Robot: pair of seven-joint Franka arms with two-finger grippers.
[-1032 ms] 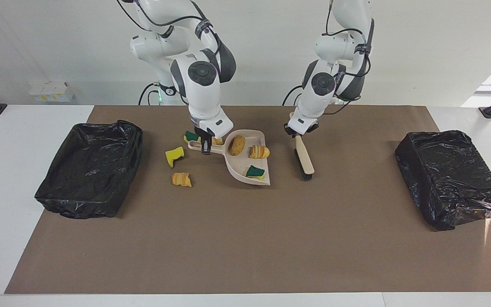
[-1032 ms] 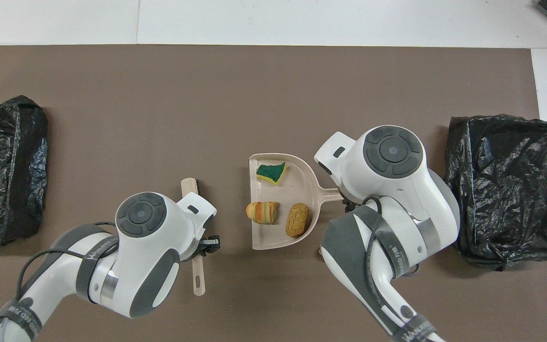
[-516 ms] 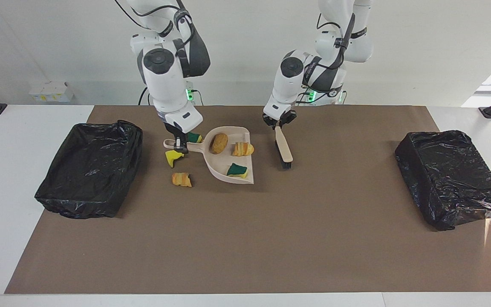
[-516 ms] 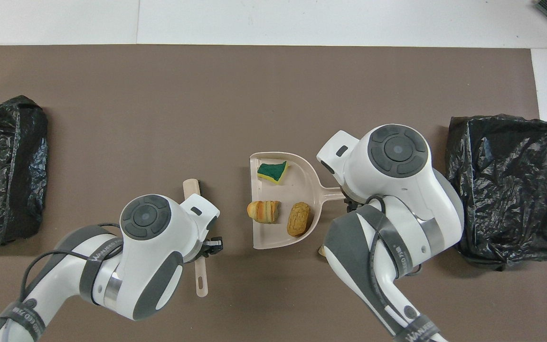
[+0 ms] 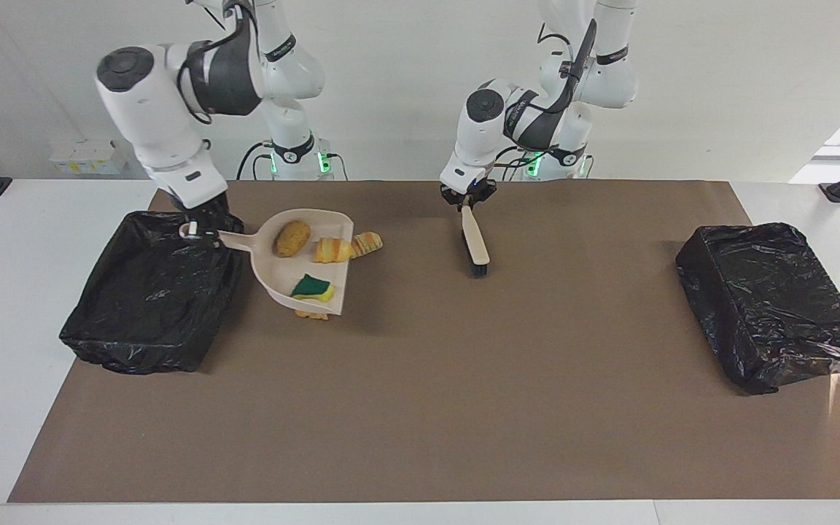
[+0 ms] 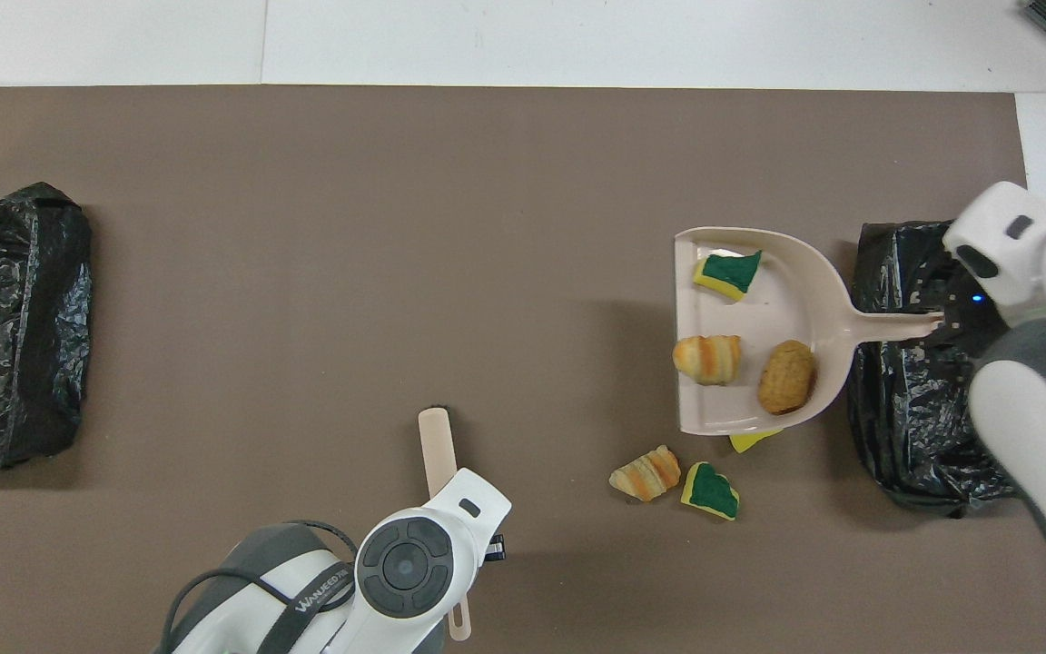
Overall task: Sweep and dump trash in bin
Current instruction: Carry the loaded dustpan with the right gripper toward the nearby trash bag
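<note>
My right gripper (image 5: 197, 227) has its fingers clamped tight on the end of the dustpan (image 5: 302, 268) handle, and that grip sits over the rim of the black-lined bin (image 5: 154, 292) at the right arm's end of the table, with the pan itself raised over the brown mat just beside the bin. In the pan I count three pieces of the trash: a brown bread lump (image 5: 292, 238), a striped croissant piece (image 5: 332, 250) and a green-topped sponge chunk (image 5: 312, 288). The rest is not collected: a second striped piece (image 6: 646, 473) and another green sponge (image 6: 710, 490) lie on the mat nearer to the robots than the pan, a yellow scrap (image 6: 753, 440) peeks out from under its edge, and a tan bit (image 5: 310, 314) shows below its lip in the facing view. My left gripper (image 5: 467, 198) is closed on the brush (image 5: 474, 240) handle, bristles down near the mat, waiting. I judge this to be the carry-and-dump step: next I need the pan brought over the bin's opening and tipped, without spilling the load.
</note>
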